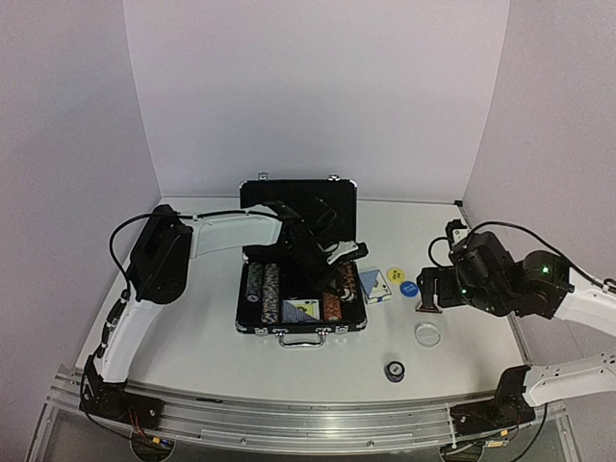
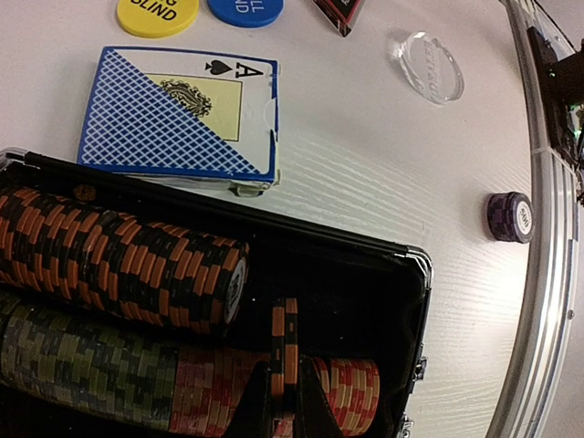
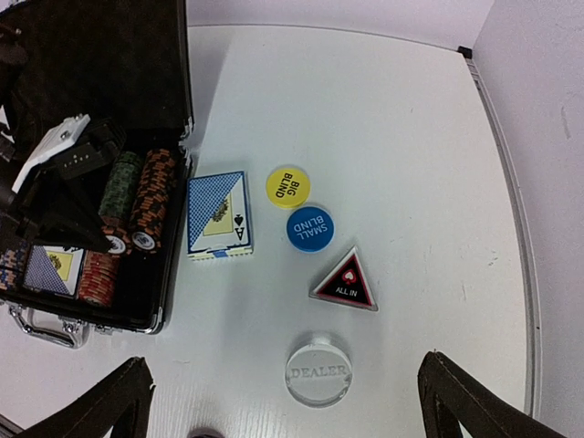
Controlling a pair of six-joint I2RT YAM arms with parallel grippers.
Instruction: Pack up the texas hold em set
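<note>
Standing over the table, I count one black briefcase (image 1: 342,197) lying open in the middle with its lid up, and the left gripper (image 1: 332,253) low over the chip rows (image 1: 271,292) inside. One card deck (image 1: 301,308) lies in the case and a second deck (image 1: 375,286) just outside its right wall. Beyond that are three round discs: yellow disc (image 1: 395,273), blue disc (image 1: 408,287) and clear disc (image 1: 427,334), with the right gripper (image 1: 428,300) above them. One purple chip stack (image 1: 394,371) stands alone nearer the arms. The left wrist view shows its fingers (image 2: 315,406) clamped on two orange-and-black chips (image 2: 285,333), held on edge over the case's corner. In the right wrist view the fingers (image 3: 114,401) are spread wide and hold nothing. The clear disc lies on the table between them, and the single triangular button (image 3: 346,282) just past it.
</note>
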